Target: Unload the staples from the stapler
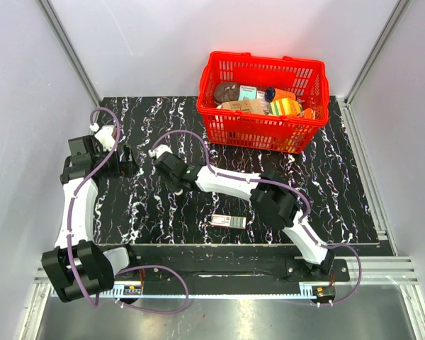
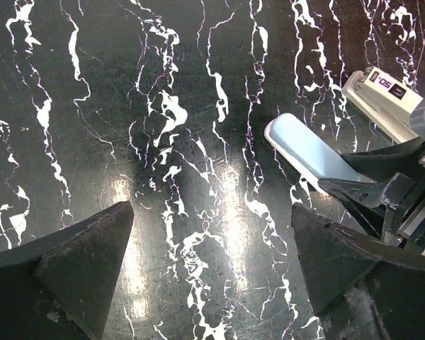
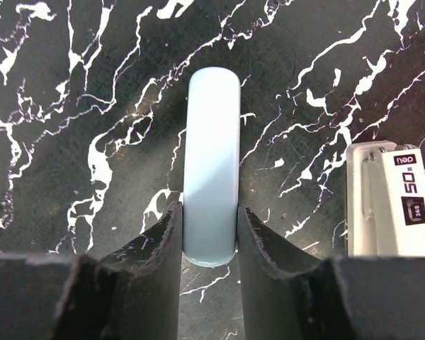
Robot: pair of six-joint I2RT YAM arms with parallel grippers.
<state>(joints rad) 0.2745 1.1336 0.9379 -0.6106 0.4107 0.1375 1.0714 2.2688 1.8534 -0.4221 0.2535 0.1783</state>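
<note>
My right gripper (image 3: 210, 234) is shut on the near end of a pale blue rounded stapler part (image 3: 212, 156), which lies flat on the black marbled table. A white-grey stapler part (image 3: 391, 202) with a "50" label lies parallel just to its right, untouched. In the left wrist view the blue part (image 2: 308, 149) and the white part (image 2: 382, 95) sit at the right, with my right gripper's fingers (image 2: 382, 188) on the blue one. My left gripper (image 2: 212, 219) is open and empty over bare table, left of the stapler. In the top view the grippers are close together, left (image 1: 125, 161) and right (image 1: 163, 164).
A red basket (image 1: 219, 124) with several packaged goods stands at the back right. A small red-and-white box (image 1: 228, 221) lies near the table's front edge, beside my right arm. White walls close in on the left, back and right.
</note>
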